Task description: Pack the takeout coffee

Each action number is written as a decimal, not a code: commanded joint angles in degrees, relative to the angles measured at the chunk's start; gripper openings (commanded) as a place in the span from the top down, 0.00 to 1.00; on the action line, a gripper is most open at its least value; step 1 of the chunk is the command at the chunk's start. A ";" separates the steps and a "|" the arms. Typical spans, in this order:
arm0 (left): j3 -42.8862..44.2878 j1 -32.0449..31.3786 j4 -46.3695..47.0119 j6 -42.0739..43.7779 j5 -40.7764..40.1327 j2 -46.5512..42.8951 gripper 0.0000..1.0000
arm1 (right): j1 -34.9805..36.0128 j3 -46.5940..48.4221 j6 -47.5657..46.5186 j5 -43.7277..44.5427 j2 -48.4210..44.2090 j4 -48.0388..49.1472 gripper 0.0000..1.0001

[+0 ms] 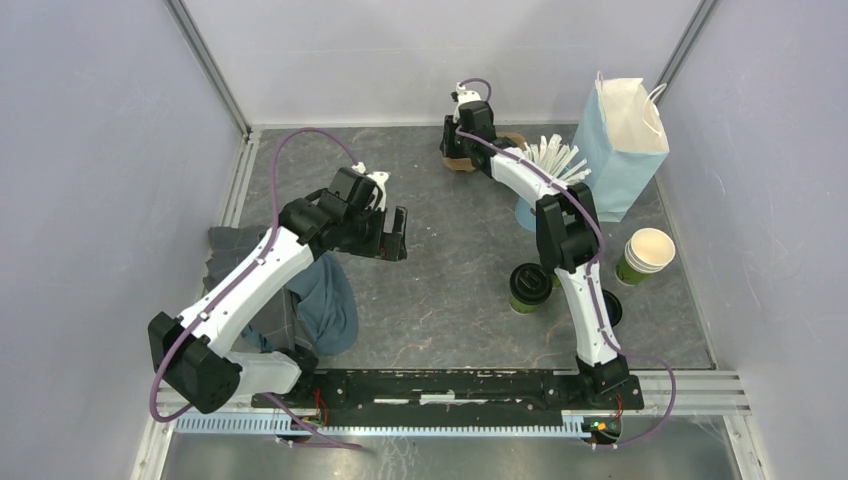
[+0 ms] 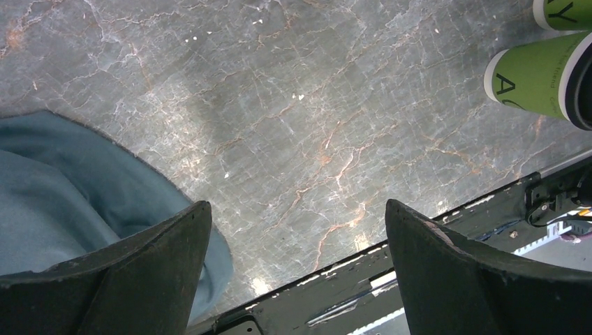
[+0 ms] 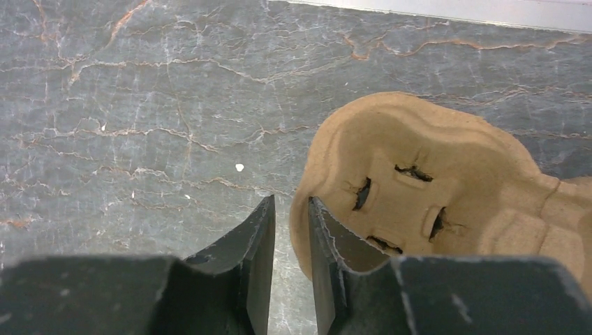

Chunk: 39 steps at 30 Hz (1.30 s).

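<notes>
Left pincer (image 2: pixel 297 213) is wide open and holds nothing, over bare tabletop (image 2: pixel 279 105). Blue cloth (image 2: pixel 63 188) lies beside one finger. Coffee (image 1: pixel 527 290) stands upright with lid on, right of the left pincer and well apart. It's also well apart from the right pincer (image 3: pixel 292 209), back toward that arm's base. Only "A" is readable on it. Second green cup (image 2: pixel 564 10) beside it shows "Y". Right pincer is nearly closed with the carrier (image 3: pixel 419 153) rim in the slit; can't tell if it bites. Bag (image 1: pixel 625 140) stands right of it.

Bright, even overhead light; shadows soft. Pale glare patch on table (image 2: pixel 202 105) in left wrist view. Wrist views slightly soft near lens.
</notes>
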 commanded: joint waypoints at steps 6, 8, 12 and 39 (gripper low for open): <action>-0.25 0.70 -0.14 3.49 -0.16 -0.61 0.01 | -0.89 0.77 1.15 -3.02 0.74 1.49 0.63; -0.32 0.82 0.00 3.32 0.01 -0.41 0.01 | -0.88 0.60 0.85 -2.65 0.73 1.13 0.58; -0.40 0.82 0.09 3.10 0.29 -0.40 0.01 | -0.86 -0.06 0.27 -2.70 0.97 0.67 0.53; -0.30 1.12 -0.05 3.70 -0.39 -0.62 0.01 | -2.19 -12.65 -11.83 -25.67 -8.59 -7.31 0.86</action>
